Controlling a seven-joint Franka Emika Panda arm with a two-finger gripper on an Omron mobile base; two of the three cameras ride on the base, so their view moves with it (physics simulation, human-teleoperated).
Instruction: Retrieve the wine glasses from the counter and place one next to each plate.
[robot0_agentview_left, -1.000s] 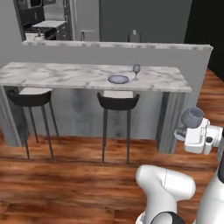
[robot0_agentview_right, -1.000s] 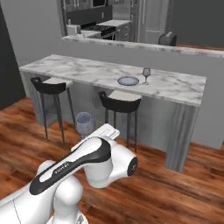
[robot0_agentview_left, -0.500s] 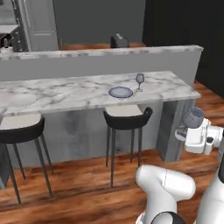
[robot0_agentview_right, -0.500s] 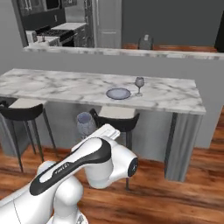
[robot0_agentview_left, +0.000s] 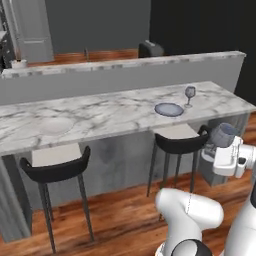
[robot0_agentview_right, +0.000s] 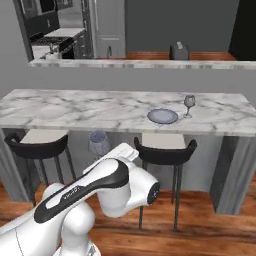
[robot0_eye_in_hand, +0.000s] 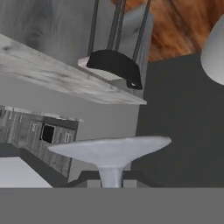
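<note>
Carrying the second wine glass (robot0_agentview_left: 223, 135) by its stem, the pincer (robot0_eye_in_hand: 111, 181) is clamped shut on it, the round foot spreading just above the fingertips in the hand view. The arm holds it above desk-top height, in front of the marble desk (robot0_agentview_left: 100, 117) and near the right stool (robot0_agentview_left: 180, 140). The other wine glass (robot0_agentview_left: 190, 93) already stands just right of one plate (robot0_agentview_left: 169, 109); a paler plate (robot0_agentview_left: 52, 125) waits far left. The risks appear to be the bowl clipping the desk edge or stool, and the thin stem slipping.
</note>
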